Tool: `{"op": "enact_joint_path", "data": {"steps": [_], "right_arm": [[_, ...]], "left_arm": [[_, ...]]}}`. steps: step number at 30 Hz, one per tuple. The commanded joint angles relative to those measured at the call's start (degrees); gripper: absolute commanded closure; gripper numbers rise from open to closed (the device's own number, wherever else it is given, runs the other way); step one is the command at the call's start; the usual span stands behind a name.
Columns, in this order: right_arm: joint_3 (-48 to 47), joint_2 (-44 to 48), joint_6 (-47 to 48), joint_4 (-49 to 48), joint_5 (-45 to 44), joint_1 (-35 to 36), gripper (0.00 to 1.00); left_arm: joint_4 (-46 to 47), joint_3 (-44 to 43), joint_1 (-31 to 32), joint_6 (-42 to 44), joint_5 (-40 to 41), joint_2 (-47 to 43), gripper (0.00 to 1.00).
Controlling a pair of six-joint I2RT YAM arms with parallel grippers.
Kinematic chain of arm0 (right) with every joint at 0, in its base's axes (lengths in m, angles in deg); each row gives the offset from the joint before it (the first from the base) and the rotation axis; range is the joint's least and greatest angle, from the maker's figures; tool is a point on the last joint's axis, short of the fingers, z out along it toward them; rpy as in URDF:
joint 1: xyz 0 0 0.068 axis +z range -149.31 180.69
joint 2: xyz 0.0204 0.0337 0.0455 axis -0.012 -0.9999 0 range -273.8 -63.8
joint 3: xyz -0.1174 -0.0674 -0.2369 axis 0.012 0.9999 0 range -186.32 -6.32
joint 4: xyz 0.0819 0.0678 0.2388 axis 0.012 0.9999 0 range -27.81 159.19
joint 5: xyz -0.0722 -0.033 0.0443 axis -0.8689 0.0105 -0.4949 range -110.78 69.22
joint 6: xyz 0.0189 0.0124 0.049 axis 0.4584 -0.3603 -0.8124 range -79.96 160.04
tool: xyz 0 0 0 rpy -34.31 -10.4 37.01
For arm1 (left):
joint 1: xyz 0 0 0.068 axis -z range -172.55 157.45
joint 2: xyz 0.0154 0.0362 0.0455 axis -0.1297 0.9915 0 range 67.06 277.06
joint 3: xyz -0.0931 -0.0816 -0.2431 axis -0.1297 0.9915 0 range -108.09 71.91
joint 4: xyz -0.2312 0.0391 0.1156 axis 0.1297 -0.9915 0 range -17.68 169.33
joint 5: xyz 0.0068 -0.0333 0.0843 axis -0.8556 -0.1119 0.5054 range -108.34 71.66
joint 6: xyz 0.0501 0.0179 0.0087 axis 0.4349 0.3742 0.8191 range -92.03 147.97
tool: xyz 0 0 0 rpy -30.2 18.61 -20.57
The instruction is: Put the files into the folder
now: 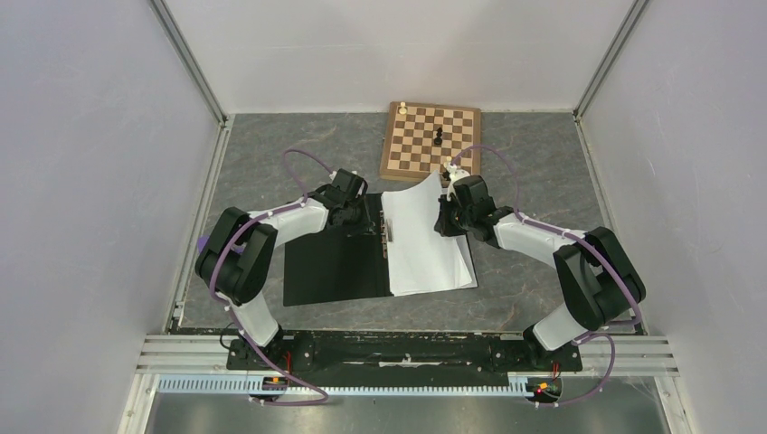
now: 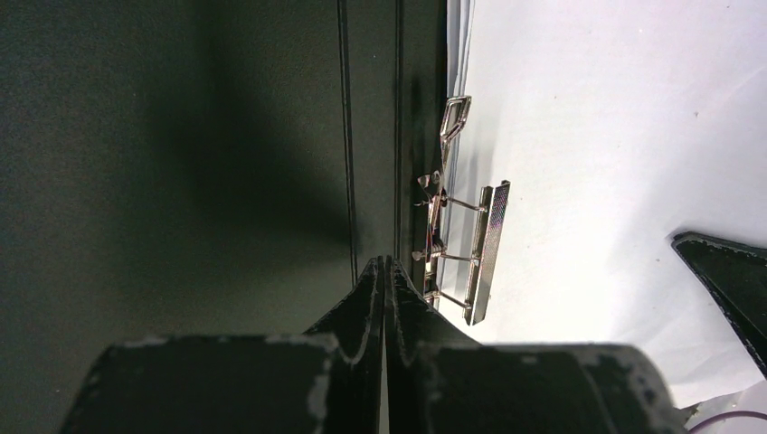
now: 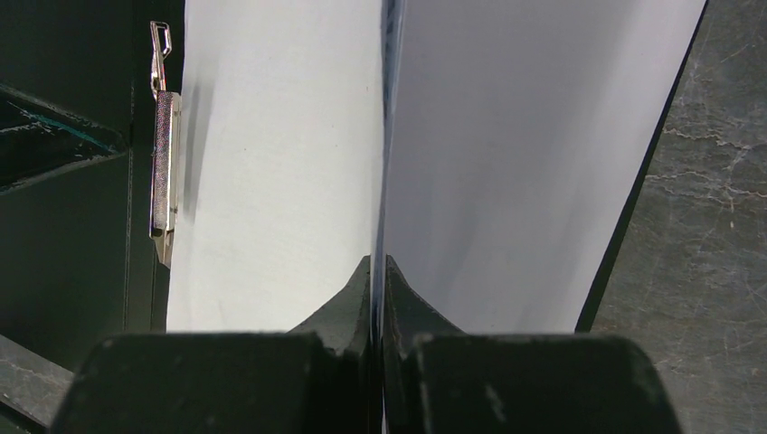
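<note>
The folder [image 1: 330, 267] lies open on the table, black inside up, with its metal spine clip [image 1: 389, 231] at the middle. The white files [image 1: 425, 249] lie on its right half. Their far right corner curls upward. My right gripper [image 1: 445, 217] is shut on that raised edge; in the right wrist view the sheets [image 3: 271, 181] run up between its tips [image 3: 378, 260]. My left gripper [image 1: 366, 215] is shut near the middle of the spine, tips [image 2: 387, 262] against the black inside [image 2: 181, 181] beside the clip [image 2: 479, 249]. Nothing shows between its fingers.
A wooden chessboard [image 1: 430, 137] with a few pieces stands just behind the folder and my right gripper. A small purple object [image 1: 201, 244] shows at the left, mostly hidden by my left arm. White walls close in the table on three sides.
</note>
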Motion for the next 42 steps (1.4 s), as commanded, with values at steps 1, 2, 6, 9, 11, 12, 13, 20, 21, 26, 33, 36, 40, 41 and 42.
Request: {"op": "enact_joint_path", "data": {"steps": [1,2,6,9,11,12,13,20,21,26,33,36,40,41,42], "right_arm": [[-0.3,0.4,-0.7,-2.0,-0.9,0.3,0.93],[-0.2,0.5,-0.7,-2.0,-1.1,0.4,0.87],[-0.4,1.2,-0.4,-2.0,-1.8,0.3,0.61],[-1.2,1.9,0.0,-0.3,-3.4,0.3,0.44],[-1.6,2.3,0.5,0.9,-4.5,0.3,0.35],[-1.8,2.4,0.7,1.5,-5.4,0.3,0.31],[-2.1,2.6,0.9,2.4,-5.7,0.3,0.28],[-2.0,4.9,2.7,6.0,-12.0,-0.3,0.12],[-1.8,5.1,2.9,6.1,-11.9,-0.7,0.11],[0.3,6.1,3.1,5.3,-10.2,-3.4,0.09],[1.6,6.8,3.4,3.6,-8.0,-4.7,0.09],[2.0,7.1,3.3,3.2,-7.6,-4.9,0.09],[3.4,7.4,2.7,1.9,-7.5,-5.2,0.09],[3.8,7.4,2.5,1.6,-7.3,-5.4,0.1],[4.1,7.2,2.3,1.4,-7.1,-5.4,0.1]], "left_arm": [[1.7,-1.7,0.4,-1.8,-1.0,0.3,0.98],[1.7,-1.8,0.4,-1.8,-1.0,0.3,0.98],[1.3,-2.3,0.4,-1.5,-1.1,0.4,0.98],[0.6,-2.8,0.4,-1.0,-1.0,0.3,0.98],[0.3,-3.0,0.4,-0.6,-0.9,0.2,0.98],[0.0,-3.1,0.4,-0.5,-0.8,0.2,0.98],[-0.2,-3.3,0.4,-0.3,-0.7,0.2,0.98],[-1.8,-4.6,0.3,0.9,0.2,0.5,0.98],[-2.0,-4.9,0.3,1.0,0.4,0.6,0.98],[-3.3,-6.7,0.3,2.2,0.9,2.4,0.98],[-3.9,-9.4,0.3,3.5,1.2,6.2,0.98],[-4.6,-11.1,0.4,3.8,1.1,8.1,0.98],[-5.0,-12.0,0.8,3.8,0.9,9.3,0.98],[-5.0,-12.0,0.8,3.9,0.8,9.5,0.98],[-5.0,-12.1,1.0,3.8,0.8,9.7,0.98]]}}
